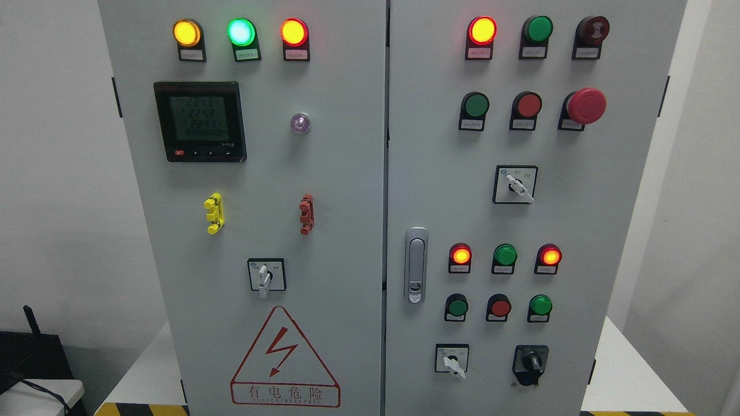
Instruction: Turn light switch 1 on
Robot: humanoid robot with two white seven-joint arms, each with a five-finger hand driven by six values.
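A grey electrical cabinet with two doors fills the head view. The right door (607,231) carries rows of round buttons and lamps. In the lower group, a red lamp (461,255) and another red lamp (549,255) glow, with an unlit green one (504,255) between them. Below sit a green button (457,307), a red button (499,307) and a green button (540,305). The labels are too small to read, so I cannot tell which one is light switch 1. Neither hand is in view.
The left door has lit yellow (187,32), green (241,32) and red (293,32) lamps, a meter (200,121), a rotary switch (265,276) and a high-voltage warning triangle (284,361). The right door has a red emergency stop (585,106), rotary selectors (516,185), (452,361), (531,364) and a door handle (415,264).
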